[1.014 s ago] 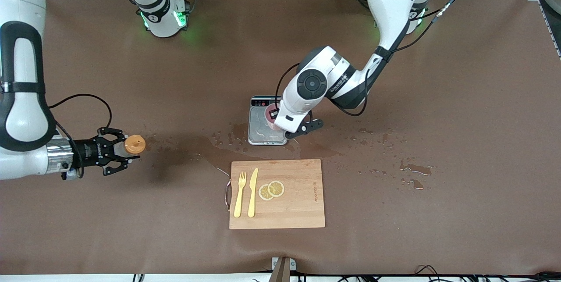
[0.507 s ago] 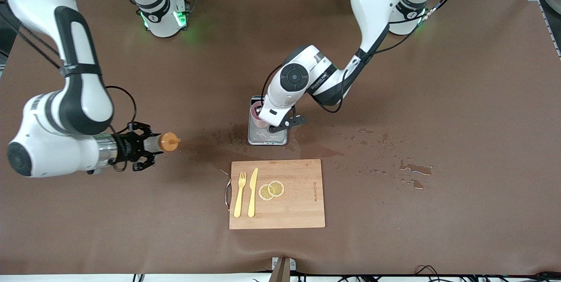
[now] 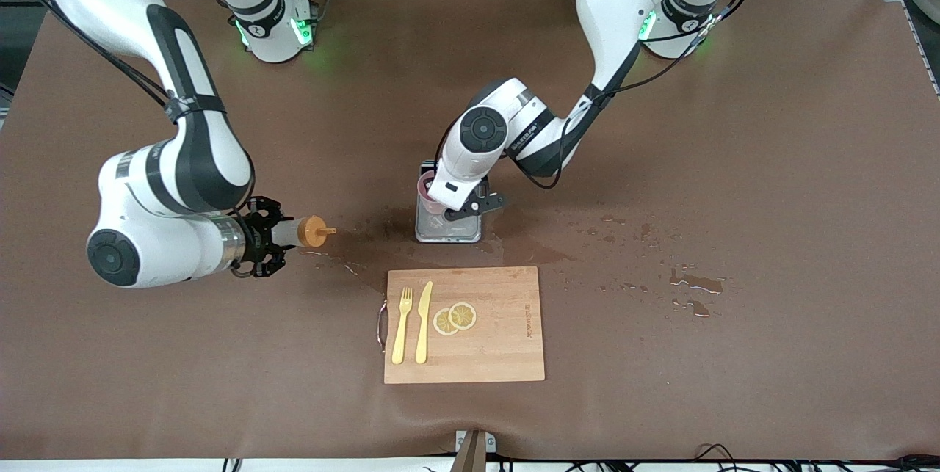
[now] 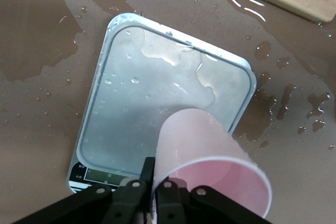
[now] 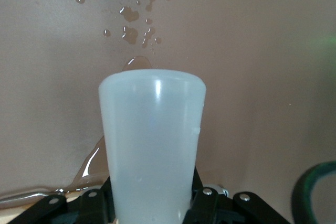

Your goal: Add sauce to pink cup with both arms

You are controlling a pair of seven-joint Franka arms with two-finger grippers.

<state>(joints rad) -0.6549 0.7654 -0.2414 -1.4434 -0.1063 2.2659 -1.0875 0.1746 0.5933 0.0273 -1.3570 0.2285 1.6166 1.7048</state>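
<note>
The sauce (image 3: pixel 297 232) is a whitish squeeze bottle with an orange cap (image 3: pixel 316 231). It lies level in the air over wet table, nozzle pointing at the scale, with my right gripper (image 3: pixel 270 236) shut on its body. In the right wrist view the bottle (image 5: pixel 152 140) fills the space between the fingers (image 5: pixel 202 199). My left gripper (image 4: pixel 156 182) is shut on the rim of the pink cup (image 4: pixel 210 166), one finger inside and one outside. The cup (image 3: pixel 427 189) hangs tilted over the silver scale (image 3: pixel 449 228), at its edge toward the right arm's end.
A wooden cutting board (image 3: pixel 499 354) lies nearer the front camera than the scale, with a yellow fork (image 3: pixel 401 325), a yellow knife (image 3: pixel 423 321) and lemon slices (image 3: pixel 454 318). Spilled liquid spreads around the scale (image 4: pixel 157 93), with puddles (image 3: pixel 694 285) toward the left arm's end.
The right arm has swung the sauce bottle toward the scale. The left arm has shifted the pink cup a little toward the right arm's end of the scale.
</note>
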